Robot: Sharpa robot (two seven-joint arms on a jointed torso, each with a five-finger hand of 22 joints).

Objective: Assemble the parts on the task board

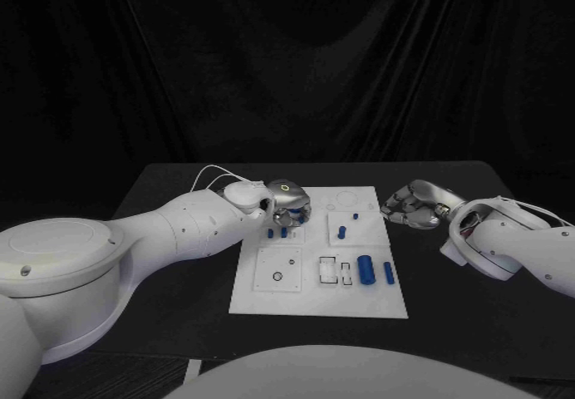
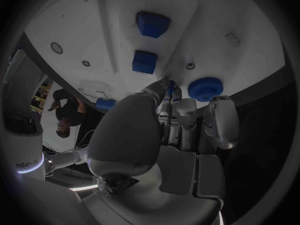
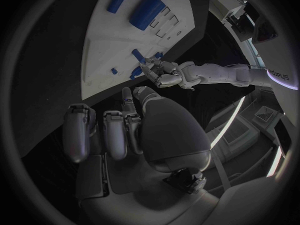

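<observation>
Above the task board [image 1: 360, 306], the left hand [image 1: 285, 202] pinches a small blue part [image 2: 170, 88] at its fingertips. Beside the board's edge, the right hand [image 1: 414, 204] hovers with fingers curled, holding nothing.

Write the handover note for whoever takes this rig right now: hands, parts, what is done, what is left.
Left hand: over the task board at its far left part, fingers pinching a small blue part; a blue gear lies just beside them.
Right hand: off the board's far right edge, fingers curled in, holding nothing.
Parts: two blue blocks near the left hand; a large blue cylinder and a thin blue peg lie loose on the near right.
Done: cannot tell.
Left: seat the pinched part, then the loose pieces.
</observation>
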